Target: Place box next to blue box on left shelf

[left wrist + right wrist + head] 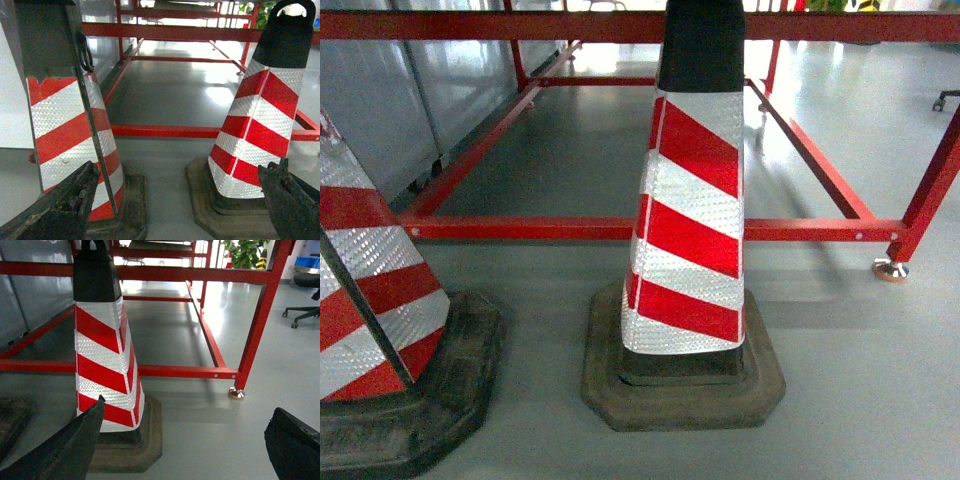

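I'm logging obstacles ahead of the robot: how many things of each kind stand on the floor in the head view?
Red-and-white striped traffic cones with black tops and dark rubber bases: 2, one in the middle and one cut off at the left edge
Red steel frames: 1
Total: 3
The blue box and left shelf are not in view.

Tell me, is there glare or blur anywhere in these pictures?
Head view: the floor washes out pale toward the top right, and the middle cone throws a soft shadow rightwards. Left wrist view: a bright patch shines on the floor under the red frame; the dark tool fingers look soft. Right wrist view: glare whitens the floor beyond the frame.
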### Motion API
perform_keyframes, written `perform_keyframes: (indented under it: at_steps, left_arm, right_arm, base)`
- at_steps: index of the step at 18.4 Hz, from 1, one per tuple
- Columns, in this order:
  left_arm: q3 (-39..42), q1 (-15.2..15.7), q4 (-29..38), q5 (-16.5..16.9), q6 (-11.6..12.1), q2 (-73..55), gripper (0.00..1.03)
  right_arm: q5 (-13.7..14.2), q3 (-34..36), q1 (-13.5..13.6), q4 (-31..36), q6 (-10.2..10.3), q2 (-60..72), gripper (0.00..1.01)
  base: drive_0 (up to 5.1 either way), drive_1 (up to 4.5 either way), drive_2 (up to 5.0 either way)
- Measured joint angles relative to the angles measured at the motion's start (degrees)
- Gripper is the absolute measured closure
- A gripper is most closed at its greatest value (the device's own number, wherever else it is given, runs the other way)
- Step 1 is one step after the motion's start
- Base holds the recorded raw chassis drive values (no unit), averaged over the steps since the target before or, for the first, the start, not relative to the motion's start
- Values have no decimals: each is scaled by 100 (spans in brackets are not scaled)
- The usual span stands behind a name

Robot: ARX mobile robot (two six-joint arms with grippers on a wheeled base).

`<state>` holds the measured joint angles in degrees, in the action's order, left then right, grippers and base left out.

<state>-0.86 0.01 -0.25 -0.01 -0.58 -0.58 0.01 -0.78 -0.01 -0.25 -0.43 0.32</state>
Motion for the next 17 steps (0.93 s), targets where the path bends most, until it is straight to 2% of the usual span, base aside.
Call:
perform_keyframes:
  at_steps: [17]
  left_arm:
    - [0,0,7,0,35,0,5]
  right_arm:
    - [-4,0,0,-7,22,0,3]
  base:
    - [0,0,0]
